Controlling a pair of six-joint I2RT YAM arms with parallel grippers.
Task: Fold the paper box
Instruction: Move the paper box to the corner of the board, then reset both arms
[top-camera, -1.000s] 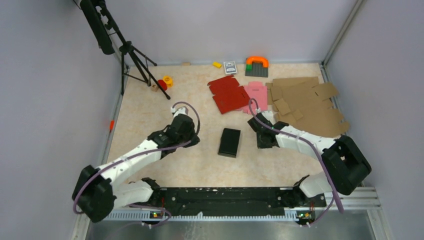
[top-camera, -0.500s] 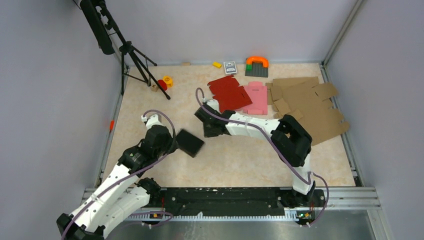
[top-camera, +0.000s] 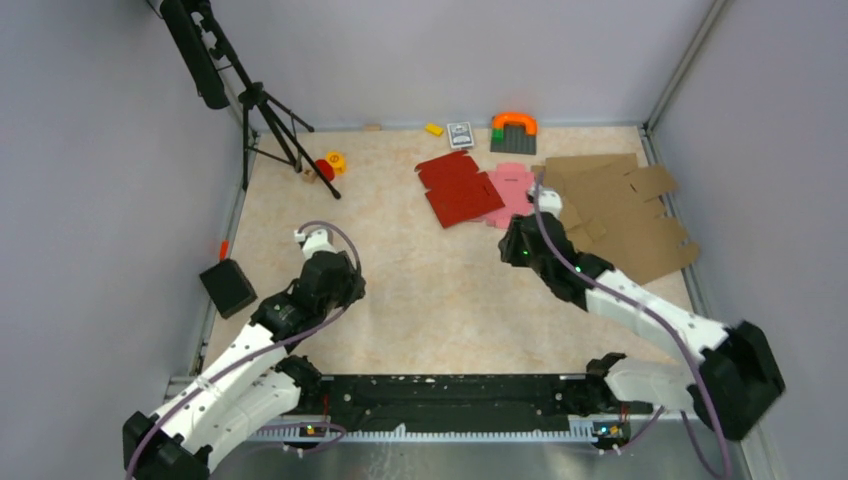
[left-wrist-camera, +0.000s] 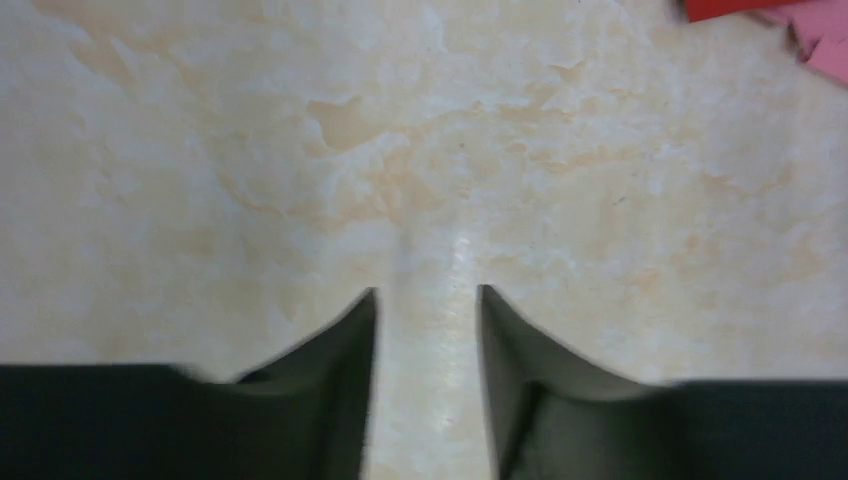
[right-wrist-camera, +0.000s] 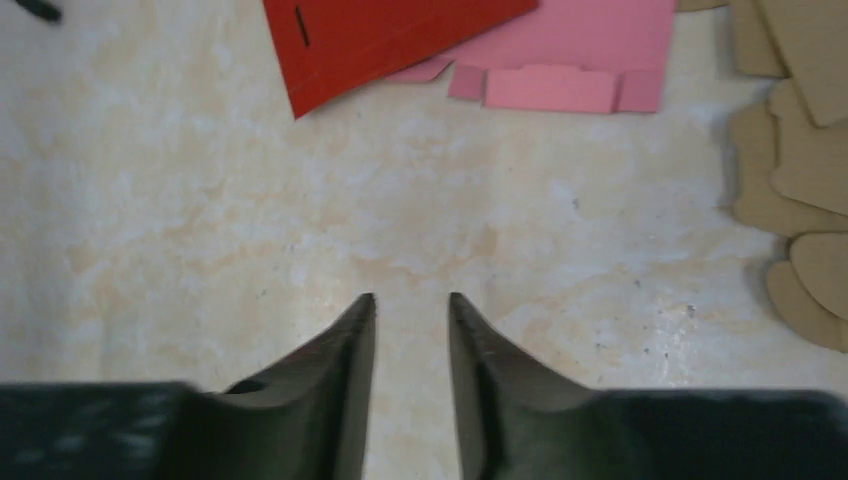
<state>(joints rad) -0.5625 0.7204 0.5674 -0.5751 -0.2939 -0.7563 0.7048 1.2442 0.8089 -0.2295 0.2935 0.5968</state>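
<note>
Holding, left gripper (left-wrist-camera: 427, 295): nothing; fingers slightly parted, only bare table (left-wrist-camera: 560, 170) seen in the gap.
Right gripper (right-wrist-camera: 412, 298): fingers slightly parted with a narrow gap, empty, over the table; red blank (right-wrist-camera: 380, 35) and pink blank (right-wrist-camera: 590, 40) ahead, neither touched.
Box (top-camera: 228, 288): black, at the table's left edge by the wall, left of the left arm, apart from both grippers.

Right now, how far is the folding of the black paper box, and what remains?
Done, it seems: the paper box is a closed, compact block at the left edge of the table. In hand: nothing; the left fingers and right fingers are open and empty. Left: probably nothing for this box; the red blank lies flat.
</note>
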